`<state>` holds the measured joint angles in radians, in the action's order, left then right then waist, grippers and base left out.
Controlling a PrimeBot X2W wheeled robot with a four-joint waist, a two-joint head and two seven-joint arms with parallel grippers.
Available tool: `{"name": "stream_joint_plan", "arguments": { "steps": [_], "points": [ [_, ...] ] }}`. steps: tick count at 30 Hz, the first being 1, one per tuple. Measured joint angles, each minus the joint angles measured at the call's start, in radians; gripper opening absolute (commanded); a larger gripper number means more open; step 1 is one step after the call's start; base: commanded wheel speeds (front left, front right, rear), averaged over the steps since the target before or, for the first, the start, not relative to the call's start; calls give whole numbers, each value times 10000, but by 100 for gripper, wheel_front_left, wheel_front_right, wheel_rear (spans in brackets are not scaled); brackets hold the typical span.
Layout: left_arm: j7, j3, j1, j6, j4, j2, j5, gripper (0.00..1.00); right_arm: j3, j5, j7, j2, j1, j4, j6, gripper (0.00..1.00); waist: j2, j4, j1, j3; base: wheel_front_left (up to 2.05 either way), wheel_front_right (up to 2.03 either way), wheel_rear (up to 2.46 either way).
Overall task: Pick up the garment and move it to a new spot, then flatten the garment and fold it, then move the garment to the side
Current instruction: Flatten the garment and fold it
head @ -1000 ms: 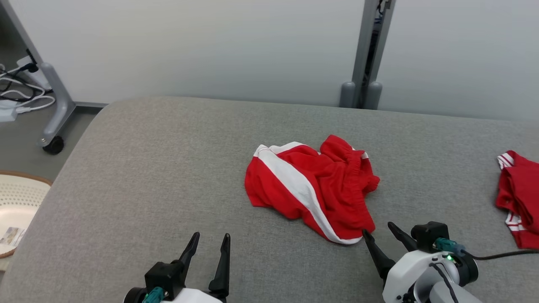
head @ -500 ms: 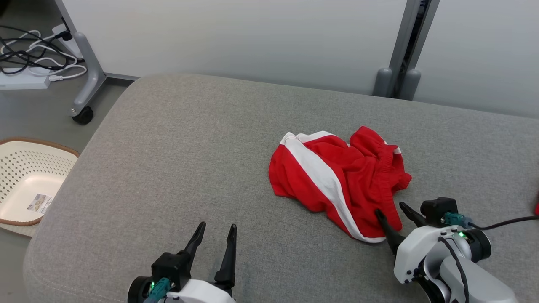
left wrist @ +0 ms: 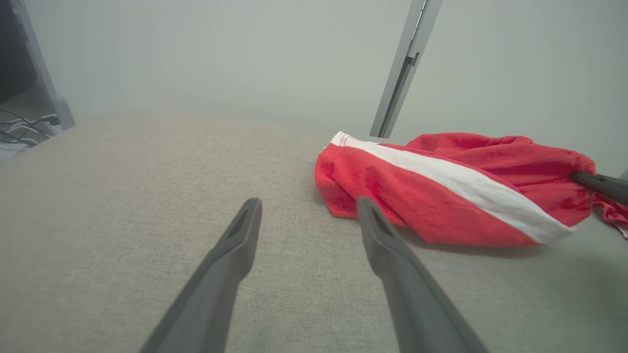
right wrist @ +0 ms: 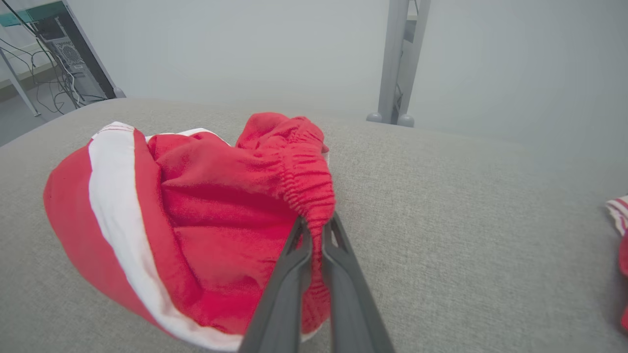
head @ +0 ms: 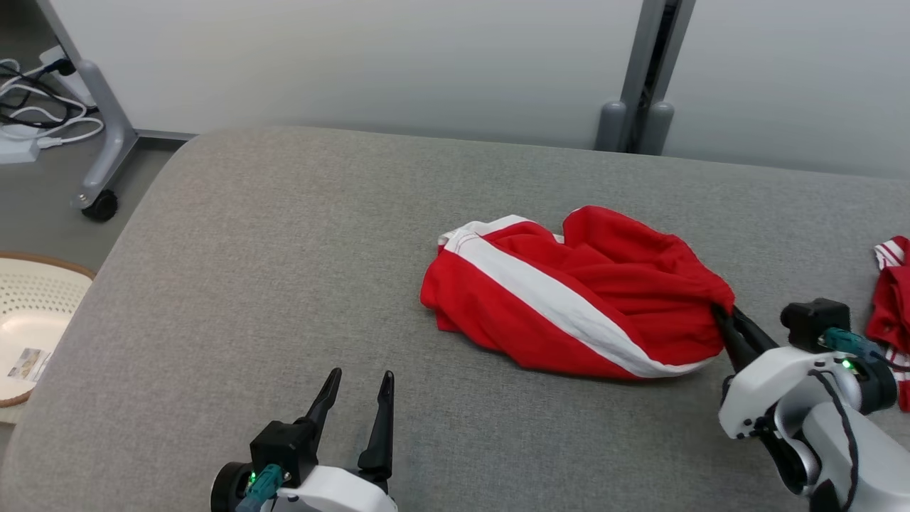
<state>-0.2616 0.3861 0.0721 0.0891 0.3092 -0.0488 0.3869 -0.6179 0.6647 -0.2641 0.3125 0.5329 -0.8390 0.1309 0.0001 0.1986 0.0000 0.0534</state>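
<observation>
The garment (head: 569, 299) is a pair of red shorts with a white side stripe, crumpled on the grey cushioned surface (head: 284, 249). My right gripper (head: 721, 316) is shut on its right edge, at the elastic waistband (right wrist: 309, 191), and that edge is pulled up off the surface. The shorts also show in the left wrist view (left wrist: 441, 191), ahead and to the right. My left gripper (head: 359, 380) stands open near the front edge, well left of the garment, with nothing between its fingers (left wrist: 235, 255).
A second red and white garment (head: 892, 299) lies at the right edge of the surface. A pale perforated basket (head: 28, 320) stands on the floor at the left. A wheeled frame leg (head: 99, 149) and cables are at the back left, a grey post (head: 640, 71) behind.
My right gripper has shut on the shorts' right edge and drawn it up and to the right, stretching the cloth. The head camera has shifted. My left gripper stays open.
</observation>
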Motion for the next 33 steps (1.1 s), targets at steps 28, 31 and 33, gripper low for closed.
{"name": "stream_joint_plan", "arguments": {
  "steps": [28,31,33],
  "points": [
    [-2,685,449,-173,167,-4,10,100,3237,-2391,0,0,1940,-2702,0,100,0,621,0,312,0,0,0],
    [-2,683,531,-82,94,-2,42,100,3747,-2782,0,-196,1996,-2702,0,100,0,660,0,495,0,0,0],
    [-2,619,538,-27,77,-2,88,100,4034,-3078,2,-307,1946,-2617,0,100,0,542,0,542,0,0,0]
  ]
}}
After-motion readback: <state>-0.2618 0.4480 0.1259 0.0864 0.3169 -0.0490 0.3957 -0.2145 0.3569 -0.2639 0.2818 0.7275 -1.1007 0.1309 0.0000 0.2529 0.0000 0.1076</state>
